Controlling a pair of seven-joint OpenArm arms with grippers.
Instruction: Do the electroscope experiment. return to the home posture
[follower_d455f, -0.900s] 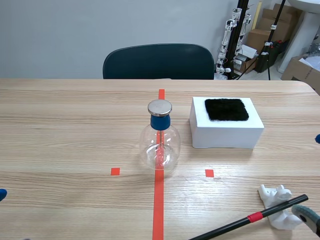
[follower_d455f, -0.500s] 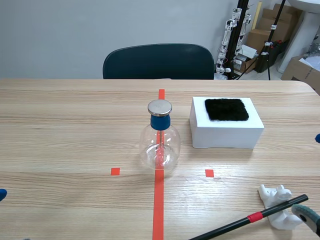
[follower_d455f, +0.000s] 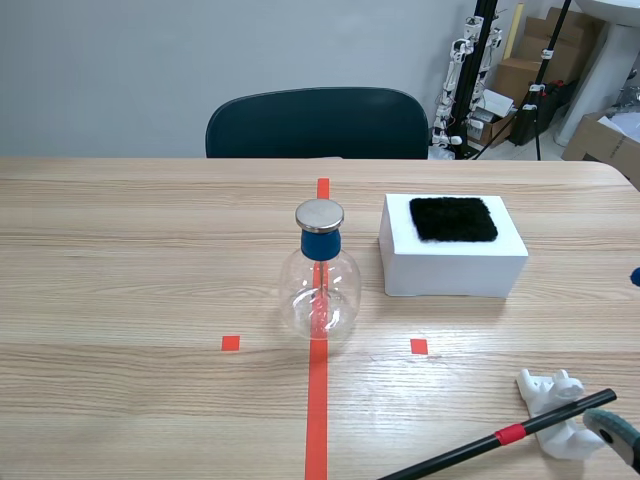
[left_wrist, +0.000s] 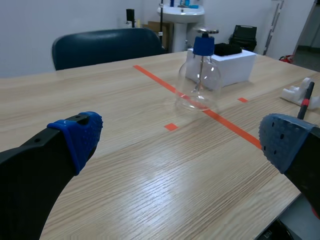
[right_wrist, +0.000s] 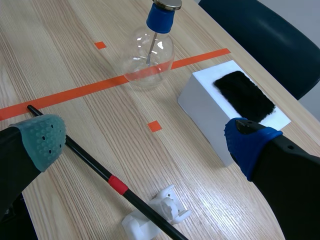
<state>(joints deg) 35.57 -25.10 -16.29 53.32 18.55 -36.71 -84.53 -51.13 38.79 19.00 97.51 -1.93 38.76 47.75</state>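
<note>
Near the worktop's (follower_d455f: 120, 260) near right corner, the right tool (right_wrist: 145, 142) is spread wide above the rod (right_wrist: 95, 166), which is propped on its stand (right_wrist: 165, 202). The left tool (left_wrist: 182, 140) gapes empty. The flask (follower_d455f: 320, 290) stands mid-worktop, ahead of both, with the box (follower_d455f: 450, 265) beside it.

Wood table (follower_d455f: 120, 260), dk chair (follower_d455f: 316, 122) behind, grey wall (follower_d455f: 150, 60), boxes (follower_d455f: 545, 50).

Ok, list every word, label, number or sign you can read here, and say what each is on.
None can be read.
The flask, the white box with its black pad, the black rod and the white holder show no text.
Any print on the cardboard boxes in the background is too small to tell.
</note>
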